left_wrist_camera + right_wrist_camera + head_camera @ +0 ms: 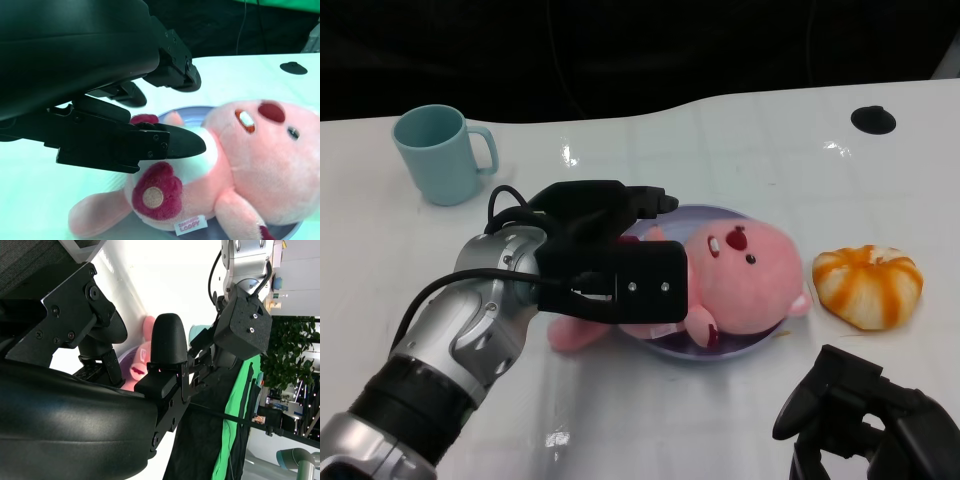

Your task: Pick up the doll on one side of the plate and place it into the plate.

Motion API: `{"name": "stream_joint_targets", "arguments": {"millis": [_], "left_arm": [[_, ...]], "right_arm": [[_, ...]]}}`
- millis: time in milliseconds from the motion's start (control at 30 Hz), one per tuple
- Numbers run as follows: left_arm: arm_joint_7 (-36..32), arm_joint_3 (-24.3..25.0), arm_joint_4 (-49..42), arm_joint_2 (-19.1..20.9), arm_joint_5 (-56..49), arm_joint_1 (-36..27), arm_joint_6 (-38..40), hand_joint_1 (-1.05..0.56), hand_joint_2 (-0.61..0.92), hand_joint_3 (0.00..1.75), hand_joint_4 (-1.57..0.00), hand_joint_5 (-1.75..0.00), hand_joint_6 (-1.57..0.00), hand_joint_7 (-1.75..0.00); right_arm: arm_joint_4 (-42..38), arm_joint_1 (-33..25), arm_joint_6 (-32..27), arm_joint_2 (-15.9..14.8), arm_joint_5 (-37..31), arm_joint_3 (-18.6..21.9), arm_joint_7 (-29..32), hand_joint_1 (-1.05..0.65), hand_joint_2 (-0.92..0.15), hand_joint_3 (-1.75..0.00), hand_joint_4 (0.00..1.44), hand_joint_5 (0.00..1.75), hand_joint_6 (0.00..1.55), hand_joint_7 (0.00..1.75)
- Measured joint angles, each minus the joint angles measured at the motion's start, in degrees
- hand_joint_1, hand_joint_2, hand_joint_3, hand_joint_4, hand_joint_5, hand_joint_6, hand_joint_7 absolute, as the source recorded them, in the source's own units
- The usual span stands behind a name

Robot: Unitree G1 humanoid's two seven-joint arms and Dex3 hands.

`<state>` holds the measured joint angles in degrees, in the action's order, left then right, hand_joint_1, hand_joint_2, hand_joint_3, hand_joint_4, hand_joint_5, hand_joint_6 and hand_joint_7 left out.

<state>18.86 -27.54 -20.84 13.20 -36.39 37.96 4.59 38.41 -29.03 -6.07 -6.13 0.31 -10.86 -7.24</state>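
Left hand (610, 245) fingers spread apart over the doll (740, 280) lying partly in the plate (720, 355); right hand (865, 415) holds nothing, fingers apart.

The doll (735, 285) lies on its back across the plate (692, 355) at the middle of the table (650, 420), its head over the plate's right half and its tail hanging off the left rim onto the table. The left hand (605, 225) hangs over the doll's body and the plate's left side, while the right hand (860, 405) sits near the front edge, right of the plate. A cup (438, 152) stands well behind and to the left, a round toy (868, 285) lies just right of the plate, and a small disc (873, 120) sits far back on the right.
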Motion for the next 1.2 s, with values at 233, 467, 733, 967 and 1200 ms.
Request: {"name": "stream_joint_targets", "arguments": {"millis": [233, 467, 733, 967, 1200], "left_arm": [[4.1, 0.5, 6.8, 2.8, 0.5, -0.4, -0.1, -0.93, 0.92, 0.41, -0.15, -0.08, -0.2, -0.03], [3.6, 7.9, 14.5, 3.0, 9.2, -6.7, -3.1, -0.71, 0.92, 0.34, -0.43, -0.26, -0.39, -0.09], [2.1, 15.2, 19.0, 2.9, 19.1, -14.9, -9.4, -0.55, 0.92, 0.27, -0.57, -0.53, -0.58, -0.13], [2.1, 22.3, 23.5, 1.1, 32.7, -22.1, -11.0, -0.33, 0.92, 0.21, -0.63, -0.79, -0.74, -0.16], [2.8, 26.8, 31.8, -1.2, 46.2, -30.0, -2.8, -0.14, 0.45, 1.13, -0.78, -1.17, -0.85, -0.76]], "right_arm": [[-0.1, 0.2, 0.0, 0.0, -0.1, 0.0, 0.1, 0.07, -0.41, -1.4, 0.71, 1.75, 0.6, 1.54], [-0.2, 0.3, 0.0, 0.1, -0.1, -0.1, 0.1, 0.08, -0.41, -1.4, 0.71, 1.75, 0.6, 1.55], [-0.3, 0.5, 0.0, 0.0, -0.1, -0.1, 0.1, 0.08, -0.41, -1.4, 0.72, 1.75, 0.6, 1.55], [-0.4, 0.7, -0.1, 0.1, -0.1, -0.2, 0.1, 0.08, -0.41, -1.4, 0.72, 1.75, 0.61, 1.55], [-0.4, 0.9, -0.4, 0.1, 0.0, -0.2, 0.1, 0.07, -0.42, -1.4, 0.72, 1.75, 0.6, 1.55]]}}
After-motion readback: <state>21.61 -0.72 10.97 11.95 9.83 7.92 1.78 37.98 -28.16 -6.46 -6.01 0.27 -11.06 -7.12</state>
